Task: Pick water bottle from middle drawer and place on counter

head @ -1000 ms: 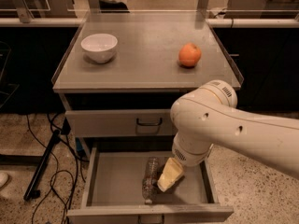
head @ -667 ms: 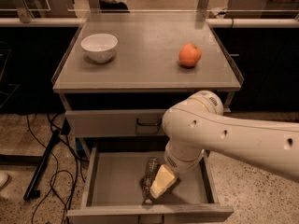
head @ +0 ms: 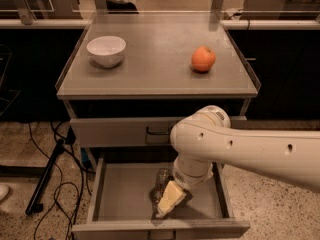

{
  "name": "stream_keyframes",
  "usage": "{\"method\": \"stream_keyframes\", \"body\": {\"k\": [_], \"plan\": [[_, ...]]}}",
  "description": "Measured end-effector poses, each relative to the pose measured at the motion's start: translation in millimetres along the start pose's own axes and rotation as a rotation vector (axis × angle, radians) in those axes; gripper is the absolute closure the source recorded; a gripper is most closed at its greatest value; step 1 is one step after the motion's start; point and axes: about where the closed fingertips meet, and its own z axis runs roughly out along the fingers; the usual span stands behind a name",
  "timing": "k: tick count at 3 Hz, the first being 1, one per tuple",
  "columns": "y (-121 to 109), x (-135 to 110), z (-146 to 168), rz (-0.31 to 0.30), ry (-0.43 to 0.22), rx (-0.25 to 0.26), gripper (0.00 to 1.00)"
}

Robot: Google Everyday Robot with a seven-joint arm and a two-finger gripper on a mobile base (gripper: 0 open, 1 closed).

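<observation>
The water bottle (head: 161, 179) lies in the open middle drawer (head: 122, 196), clear and ribbed, pointing front to back near the drawer's centre. Only its far end and left side show. My gripper (head: 168, 201) hangs from the white arm (head: 235, 149), reaches down into the drawer and sits directly over the near end of the bottle, hiding that part. The arm comes in from the right and covers the back of the drawer's right half. The counter (head: 155, 76) is the grey cabinet top above.
A white bowl (head: 106, 50) stands at the counter's back left and an orange fruit (head: 203, 59) at its right. The upper drawer front (head: 115, 131) is closed. Black cables and a stand leg (head: 47, 176) lie on the floor to the left.
The arm has swung left and lower into the drawer. The gripper went from the bottle's right side to over its near end.
</observation>
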Motion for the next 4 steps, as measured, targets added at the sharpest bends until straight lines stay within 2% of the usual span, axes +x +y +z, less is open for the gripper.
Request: {"method": "stream_keyframes", "body": {"k": [2,3,4], "plan": [[-2.0,-11.1,46.7,0.142,0.029,-0.05,0.0],[-4.5,-16.9,62.0,0.202,0.042,-0.055,0.0],[-4.6,-17.3,63.8,0.209,0.044,-0.055,0.0]]}}
